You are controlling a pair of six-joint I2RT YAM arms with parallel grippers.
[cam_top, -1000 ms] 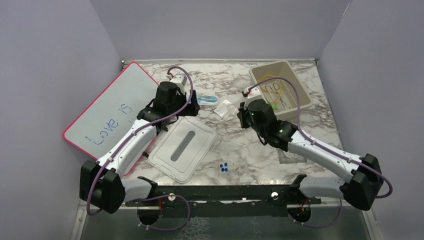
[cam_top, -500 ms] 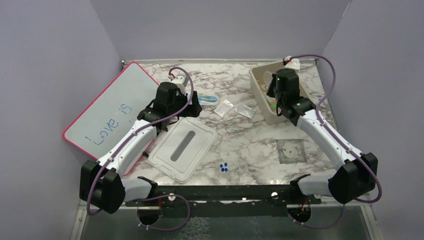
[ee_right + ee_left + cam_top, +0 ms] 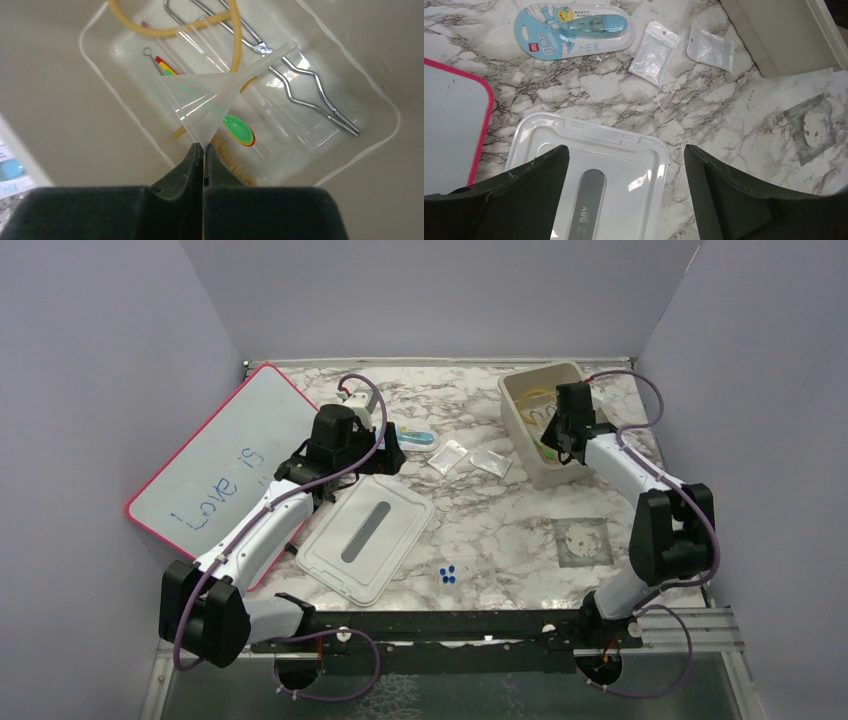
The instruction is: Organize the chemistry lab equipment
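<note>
At the left of the tabletop, your left claw hangs released above the clear lid. Farther right, inside the beige bin, your right claw is clenched on the rim of a clear funnel, held over the amber tubing, metal forceps and green spoon lying on the bin's floor.

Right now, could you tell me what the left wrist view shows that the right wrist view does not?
Only the left wrist: a clear lid, two small clear bags and a whiteboard edge. Only the right wrist: shut fingers pinching a clear funnel above amber tubing, metal forceps and a green spoon. Both: the beige bin, outer wall from the left, inside from the right.
</note>
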